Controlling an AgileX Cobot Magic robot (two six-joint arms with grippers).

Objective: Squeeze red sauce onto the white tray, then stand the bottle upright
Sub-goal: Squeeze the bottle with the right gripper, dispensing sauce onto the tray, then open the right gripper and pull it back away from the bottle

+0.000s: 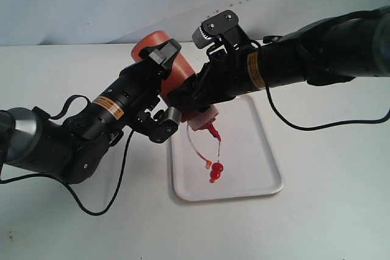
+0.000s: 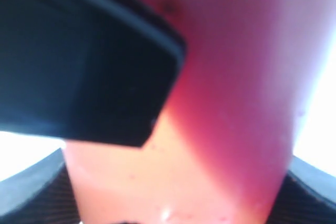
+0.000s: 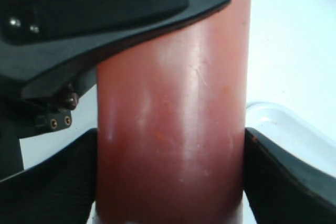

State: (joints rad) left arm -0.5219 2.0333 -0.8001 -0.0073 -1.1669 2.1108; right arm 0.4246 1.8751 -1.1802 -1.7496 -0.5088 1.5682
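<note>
The bottle [image 1: 149,44] is held tilted over the white tray [image 1: 259,150], its red nozzle [image 1: 212,130] pointing down. A thin thread of red sauce runs from the nozzle to a glossy blob [image 1: 216,172] on the tray. The small cap [image 1: 208,164] dangles on its tether beside the blob. My left gripper [image 1: 163,89] is shut on the bottle's body [image 2: 236,103]. My right gripper [image 1: 192,103] is shut on the bottle [image 3: 173,129] nearer the nozzle, its fingers [image 3: 294,177] pressing both sides. The left gripper [image 2: 173,192] and right gripper [image 3: 170,182] views are filled by the bottle.
The tray sits on a white tabletop [image 1: 329,211] with a pale wall behind. Black cables [image 1: 97,208] trail from both arms over the table. Both arms cross above the tray's far left corner. The tray's rim [image 3: 278,119] shows in the right wrist view.
</note>
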